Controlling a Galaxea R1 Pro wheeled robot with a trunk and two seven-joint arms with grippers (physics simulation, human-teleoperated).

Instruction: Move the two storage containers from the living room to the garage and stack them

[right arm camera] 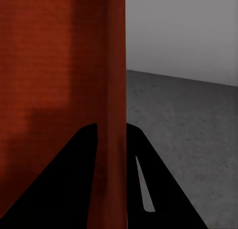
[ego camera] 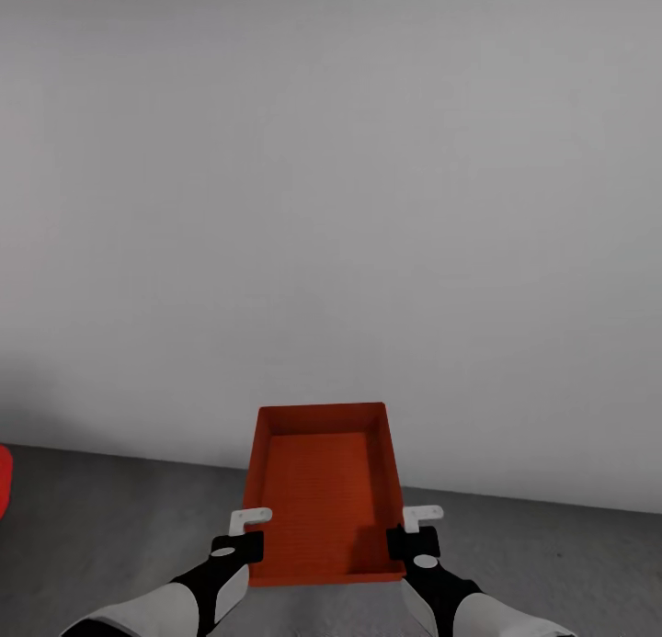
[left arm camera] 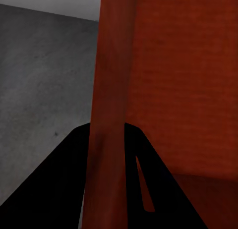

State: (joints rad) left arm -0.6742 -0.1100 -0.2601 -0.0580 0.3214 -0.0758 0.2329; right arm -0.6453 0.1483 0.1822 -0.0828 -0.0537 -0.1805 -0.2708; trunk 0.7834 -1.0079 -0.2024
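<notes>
We are in the garage, judging by the dark grey concrete floor (ego camera: 110, 517) and the bare grey wall (ego camera: 331, 205) ahead. We carry one orange-red storage container (ego camera: 324, 490) in front of us, raised off the floor and open side up, with nothing inside it.

Our left end effector (ego camera: 250, 532) is clamped on the container's left wall near the corner closest to us. In the left wrist view the thin wall (left arm camera: 106, 140) runs between the two dark fingers (left arm camera: 59, 184), one on each side of it. Our right end effector (ego camera: 412, 529) grips the right wall the same way, and the right wrist view shows that wall (right arm camera: 111, 140) pinched between its fingers (right arm camera: 158, 189).

A sliver of something red (ego camera: 5, 479) shows at the left edge of the head view; it is too cropped to name.

As for progress, we judge that this container has made it from the living room to the garage but is not yet set down. From here we cannot tell whether the other container is already on the floor somewhere. So what remains is at least to lower this one, either onto the concrete or onto its twin.
</notes>
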